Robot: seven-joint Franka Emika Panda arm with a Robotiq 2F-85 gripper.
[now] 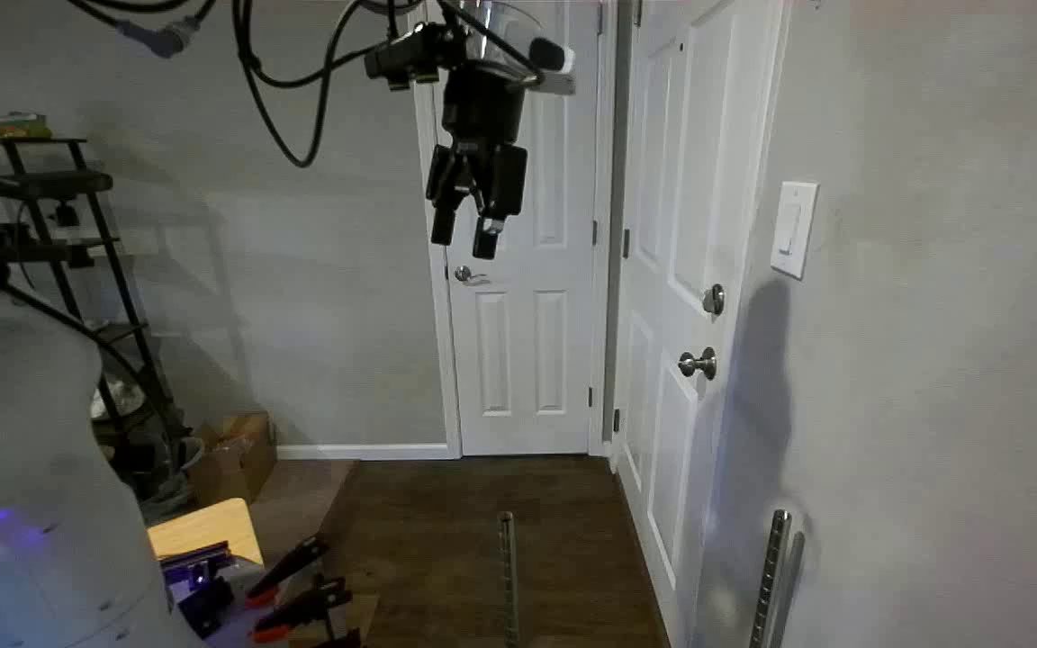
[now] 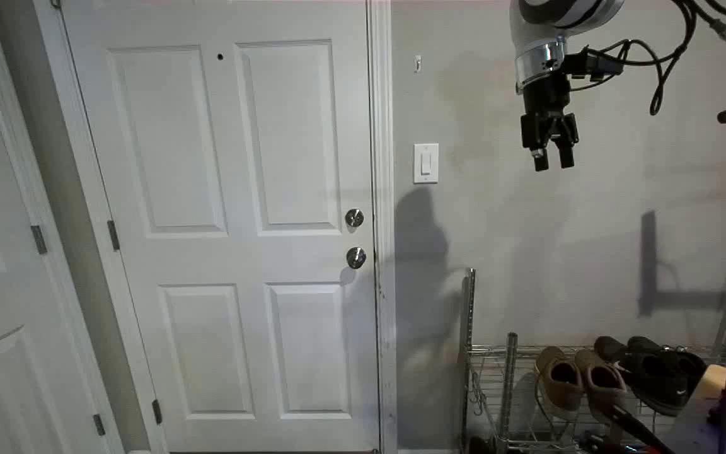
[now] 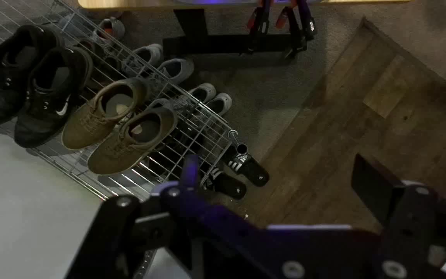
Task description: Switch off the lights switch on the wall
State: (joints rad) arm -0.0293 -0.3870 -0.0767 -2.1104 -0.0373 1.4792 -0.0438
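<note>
The lights switch is a small white upright plate with a rocker, seen in both exterior views point(image 1: 794, 229) point(image 2: 426, 163). It is fixed to the plain grey-beige wall point(image 1: 942, 360) point(image 2: 501, 246), just beside a door frame. My gripper point(image 1: 464, 243) points straight down, fingers apart and empty, and is clear of the switch. In an exterior view my gripper point(image 2: 553, 162) shows to the right of the switch at about its height. In the wrist view my gripper point(image 3: 275, 170) has widely parted fingers with only floor and rack below; the switch is out of that view.
A white door point(image 1: 671, 270) with a silver knob point(image 2: 356, 258) stands beside the switch. A wire shoe rack point(image 3: 207, 131) with metal posts and several shoes stands below, against the wall. Cables point(image 1: 302, 85) hang from the arm. A wooden board point(image 1: 212, 531) with clamps lies near the base.
</note>
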